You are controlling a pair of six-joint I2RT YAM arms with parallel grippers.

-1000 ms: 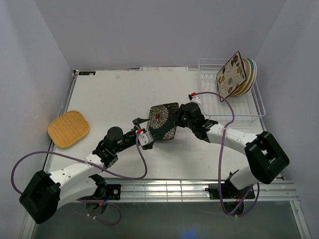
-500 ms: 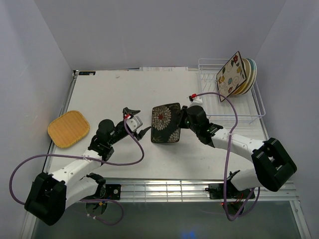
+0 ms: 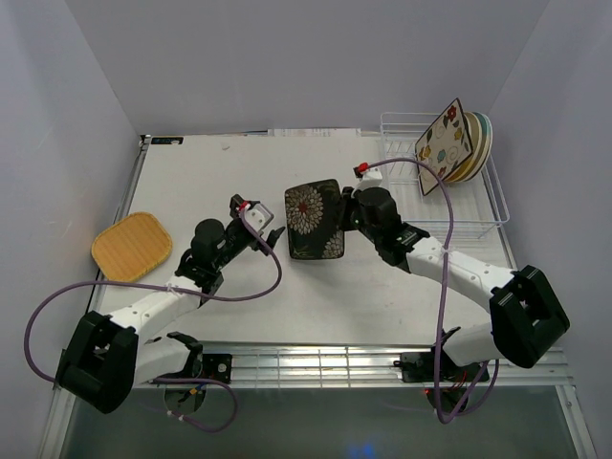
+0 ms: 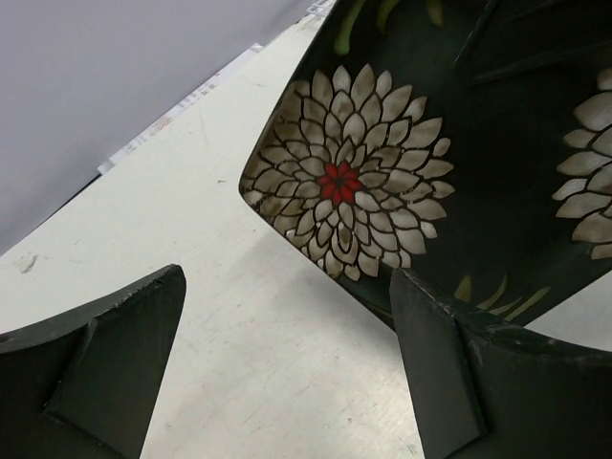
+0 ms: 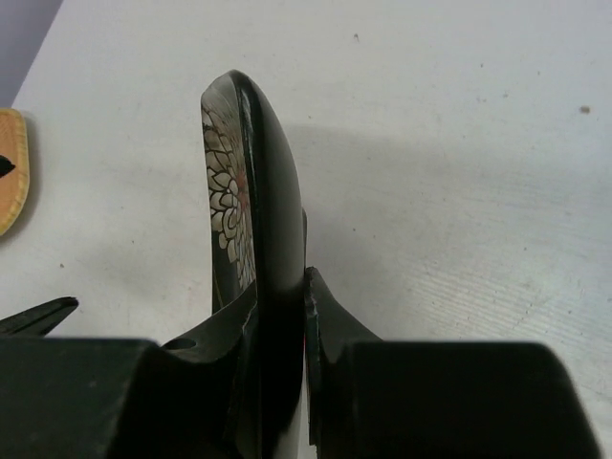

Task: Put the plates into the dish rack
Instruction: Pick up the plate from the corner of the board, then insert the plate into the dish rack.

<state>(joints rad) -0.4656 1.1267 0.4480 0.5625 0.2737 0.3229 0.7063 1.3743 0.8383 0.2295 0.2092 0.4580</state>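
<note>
Transport of the black floral plate (image 3: 314, 220) toward the dish rack (image 3: 478, 224) seems to be the step in hand. The right gripper (image 3: 346, 212) grasps this plate by its right edge. In the right wrist view its two fingers (image 5: 330, 320) are pressed on both sides of the dark rim, and the plate stands on edge, near the middle of the white table (image 3: 210, 172); whether its lower edge touches the table I cannot tell. The left gripper (image 3: 256, 220) is just beside the plate's left edge, with its fingers spread wide and holding nothing. In the left wrist view the flowered face of the plate is in front of these fingers, apart from them. The rack stands at the far right corner of the table. Several plates lean upright in its back part: a flowered cream plate (image 3: 444, 143) in front and some round plates (image 3: 481, 139) behind it. The nearer tines carry no plate, as far as I can see. One orange-yellow plate (image 3: 132, 247) lies flat at the left edge of the table, close to the left arm. For the next move, I think the right arm must carry the black plate to the right and over the rim of the rack. It must hold the plate upright, bring its lower edge above a gap between the tines in front of the cream plate, and lower it there before the fingers let go. The grip is only on one edge, so the plate may swing if the wrist turns too fast.
</note>
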